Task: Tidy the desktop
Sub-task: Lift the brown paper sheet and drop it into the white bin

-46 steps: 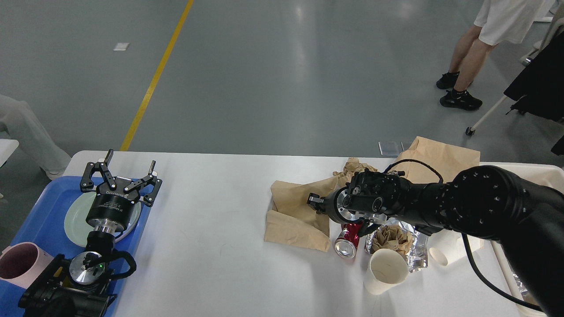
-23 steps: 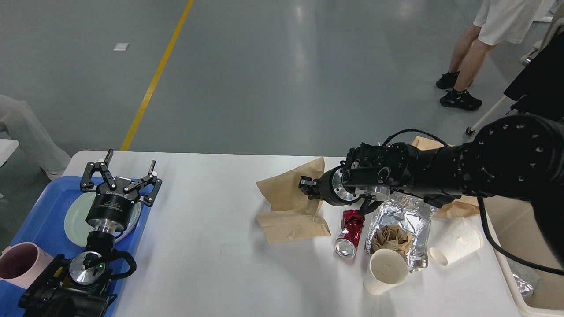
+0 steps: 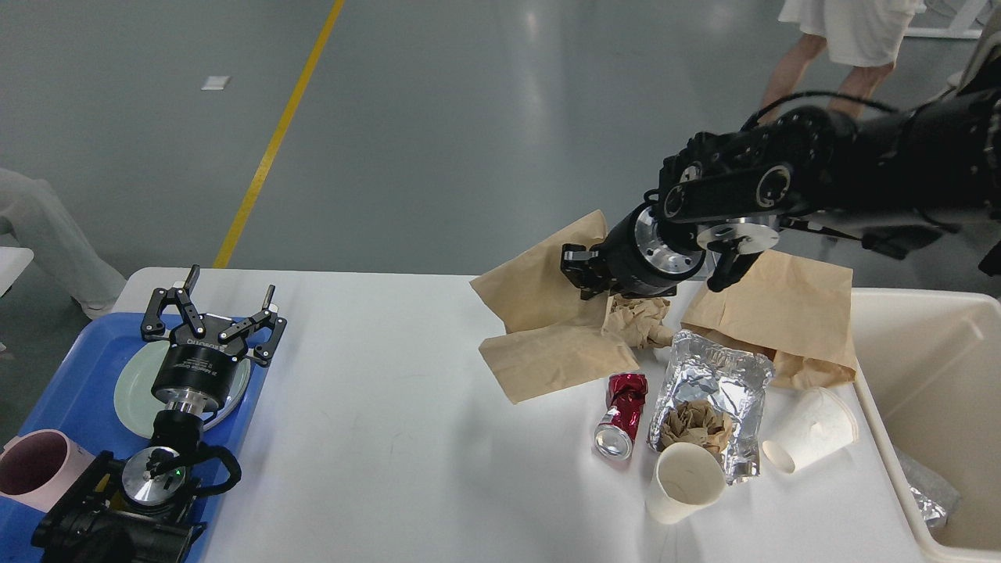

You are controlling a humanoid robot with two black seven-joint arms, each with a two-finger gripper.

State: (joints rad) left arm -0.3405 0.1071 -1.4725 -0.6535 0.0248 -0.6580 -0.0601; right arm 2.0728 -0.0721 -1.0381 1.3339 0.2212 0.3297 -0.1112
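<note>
The white desktop (image 3: 375,407) carries litter on its right half. My right gripper (image 3: 577,271) is raised above the desk's far edge and shut on a creased brown paper bag (image 3: 547,317); the bag's lower end hangs clear of the tabletop. Its fingertips are buried in the paper. Below it lie crumpled brown paper (image 3: 637,319), a crushed red can (image 3: 618,414), a foil bag (image 3: 708,391) and two paper cups, one upright (image 3: 687,481) and one on its side (image 3: 809,438). My left gripper (image 3: 231,291) stands open and empty over a pale green plate (image 3: 131,391).
A second brown paper bag (image 3: 782,313) lies at the right rear. A cream bin (image 3: 931,367) with foil scrap inside stands off the desk's right edge. The blue tray (image 3: 70,391) at left holds the plate and a pink cup (image 3: 35,469). A person's legs (image 3: 852,47) are at the back right.
My right arm has risen, lifting the brown paper bag off the desk. That uncovered the foil bag and the crumpled paper. The left arm has not moved.
</note>
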